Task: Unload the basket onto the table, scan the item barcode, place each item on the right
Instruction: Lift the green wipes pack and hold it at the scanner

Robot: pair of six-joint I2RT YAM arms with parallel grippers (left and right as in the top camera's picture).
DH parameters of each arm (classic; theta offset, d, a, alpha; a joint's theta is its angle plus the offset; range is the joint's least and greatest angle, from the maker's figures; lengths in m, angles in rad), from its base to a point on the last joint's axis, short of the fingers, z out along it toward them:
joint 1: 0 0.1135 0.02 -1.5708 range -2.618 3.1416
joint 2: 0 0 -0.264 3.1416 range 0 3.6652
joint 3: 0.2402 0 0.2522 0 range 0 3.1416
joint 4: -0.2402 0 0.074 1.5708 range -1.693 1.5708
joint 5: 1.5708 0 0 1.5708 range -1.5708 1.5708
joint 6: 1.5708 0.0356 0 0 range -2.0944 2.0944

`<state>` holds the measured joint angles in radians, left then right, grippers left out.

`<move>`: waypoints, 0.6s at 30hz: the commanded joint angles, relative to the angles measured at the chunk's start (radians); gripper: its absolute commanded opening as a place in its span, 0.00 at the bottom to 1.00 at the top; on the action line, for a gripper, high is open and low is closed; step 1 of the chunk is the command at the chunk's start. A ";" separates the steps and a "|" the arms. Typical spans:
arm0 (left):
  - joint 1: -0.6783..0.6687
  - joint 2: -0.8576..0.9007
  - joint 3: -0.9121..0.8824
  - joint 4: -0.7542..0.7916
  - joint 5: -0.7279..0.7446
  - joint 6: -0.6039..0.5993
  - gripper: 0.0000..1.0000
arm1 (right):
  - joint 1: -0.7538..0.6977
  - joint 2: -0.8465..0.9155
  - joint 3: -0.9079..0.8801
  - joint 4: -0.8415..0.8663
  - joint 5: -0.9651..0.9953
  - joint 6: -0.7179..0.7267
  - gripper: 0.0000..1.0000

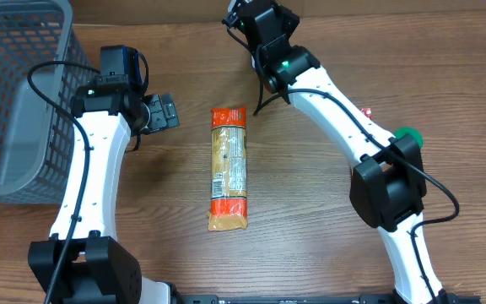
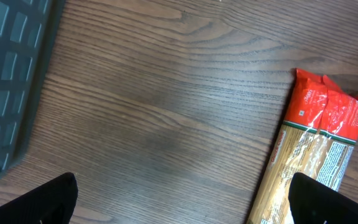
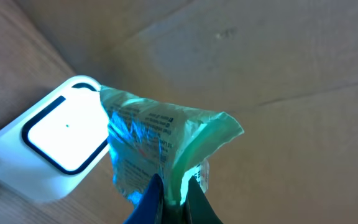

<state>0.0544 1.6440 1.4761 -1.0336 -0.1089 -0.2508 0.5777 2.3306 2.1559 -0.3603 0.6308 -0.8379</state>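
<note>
While left claw (image 1: 161,111) gapes wide, outstretched right claw (image 3: 174,200) pinches packet (image 3: 146,142) near scanner (image 3: 61,134).

pasta packet (image 2: 309,155) cropped at bottom edge, pouch (image 3: 154,137) print unreadable

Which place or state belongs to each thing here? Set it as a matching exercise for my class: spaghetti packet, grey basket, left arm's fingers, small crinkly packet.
Things
1. spaghetti packet
2. grey basket
3. left arm's fingers
4. small crinkly packet

Places or states
A. pinched by the right arm's fingers, beside the lit scanner
B. lying flat in the middle of the table
C. wide open, holding nothing
D. on the left side, at the far corner

Pairs: 1-B, 2-D, 3-C, 4-A
</note>
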 commanded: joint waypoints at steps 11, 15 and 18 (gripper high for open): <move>0.004 0.008 -0.003 -0.002 0.005 0.011 1.00 | 0.011 0.089 0.008 0.249 0.146 -0.093 0.04; 0.004 0.008 -0.003 -0.002 0.005 0.011 1.00 | 0.012 0.120 0.007 0.257 0.143 -0.159 0.04; 0.004 0.008 -0.003 -0.002 0.005 0.011 1.00 | 0.012 0.135 0.005 0.254 0.142 -0.158 0.04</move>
<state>0.0544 1.6440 1.4761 -1.0332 -0.1089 -0.2508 0.5842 2.4470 2.1540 -0.1162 0.7521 -0.9665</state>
